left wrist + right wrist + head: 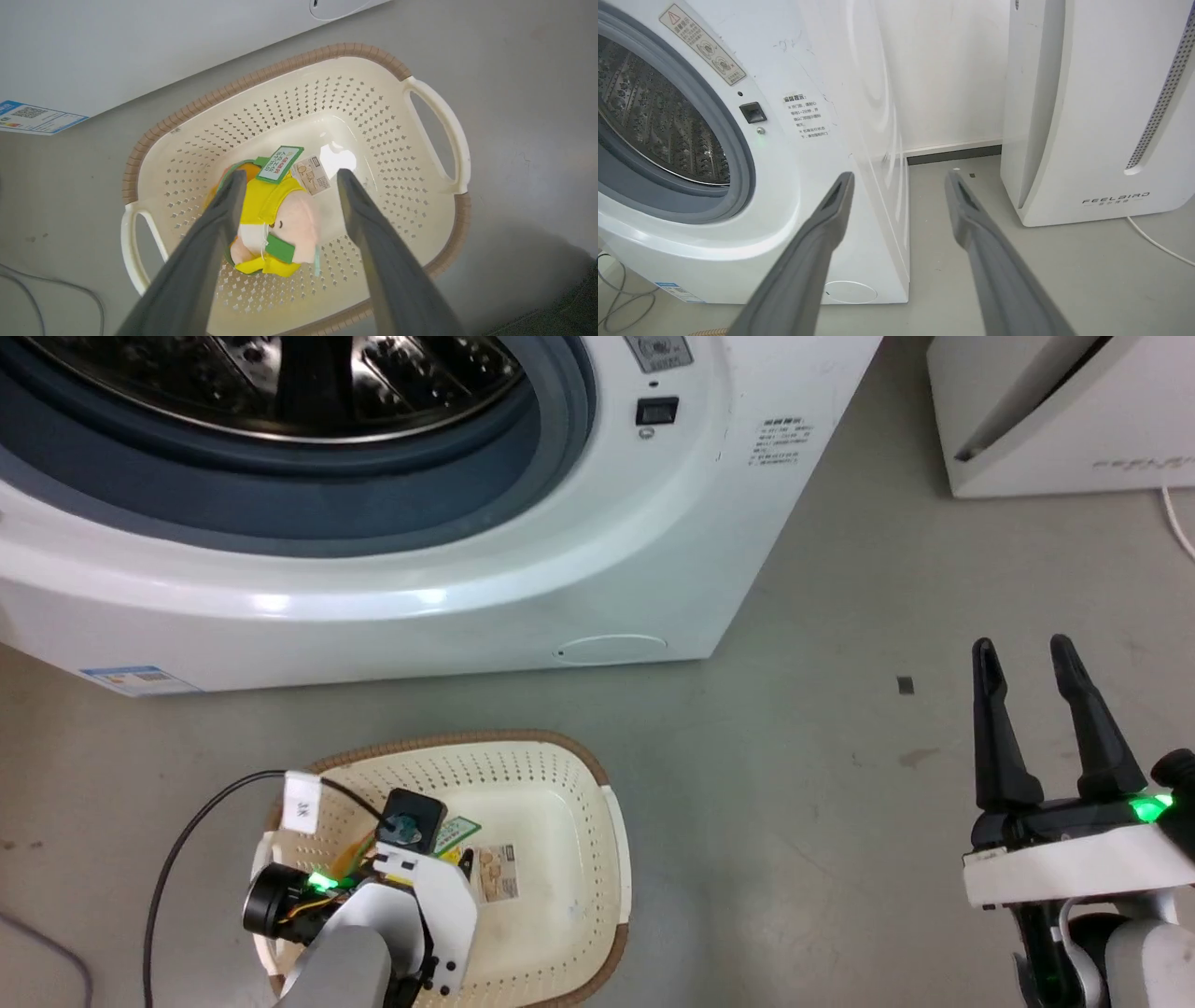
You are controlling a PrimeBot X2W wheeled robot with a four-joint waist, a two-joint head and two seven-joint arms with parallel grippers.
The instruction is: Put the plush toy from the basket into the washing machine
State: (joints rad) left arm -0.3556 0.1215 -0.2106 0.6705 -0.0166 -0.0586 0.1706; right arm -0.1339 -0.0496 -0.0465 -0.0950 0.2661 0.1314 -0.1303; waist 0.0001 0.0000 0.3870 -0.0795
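The head view shows us the large white front-loading washing machine [597, 560] at the far left, its grey gasket and steel drum uncovered, and a white slanted appliance [1055, 411] at the far right. On the grey floor [822, 756] near the washer sits the cream perforated plastic basket [523, 775] with a brown woven-look rim. Our left arm [439, 896] bends down over it. The right gripper [1024, 649] hangs at the near right, fingers apart, holding nothing.

In the left wrist view, the left gripper [290, 171] points into the basket with its fingers spread wide. The small soft hamburger-shaped plush toy [275, 210], yellow, green and pale pink with a paper tag, lies on the basket bottom between them. One finger overlaps its edge and the other stands apart.

In the right wrist view, our spread fingers point toward the floor between washer and appliance.
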